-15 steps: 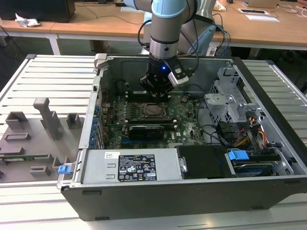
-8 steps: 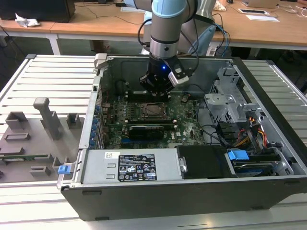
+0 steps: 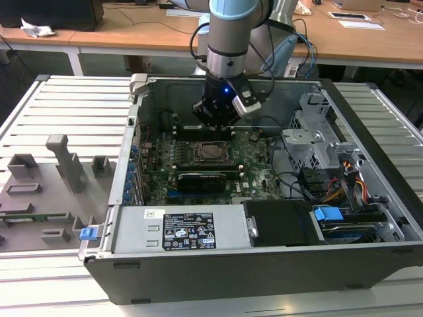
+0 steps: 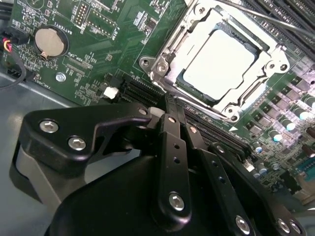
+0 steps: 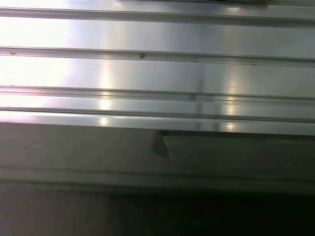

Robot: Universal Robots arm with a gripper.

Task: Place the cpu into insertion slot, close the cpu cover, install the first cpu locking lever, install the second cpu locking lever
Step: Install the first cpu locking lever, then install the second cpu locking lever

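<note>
Cpu [image 4: 220, 63] sits in insertion slot [image 4: 197, 101], just beyond end effector [image 4: 170, 110]; fingers together, holding nothing.

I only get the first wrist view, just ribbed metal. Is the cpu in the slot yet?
Observer: Yes. In the second wrist view the cpu sits in the insertion slot, pale face up.
Operator: Cover?
Observer: The cpu cover looks folded down around it, and the chip shows through its window.
Operator: Where's the gripper?
Observer: In the exterior view the gripper hangs inside the open computer case, low over the motherboard, beside the slot on the side away from that camera.
</note>
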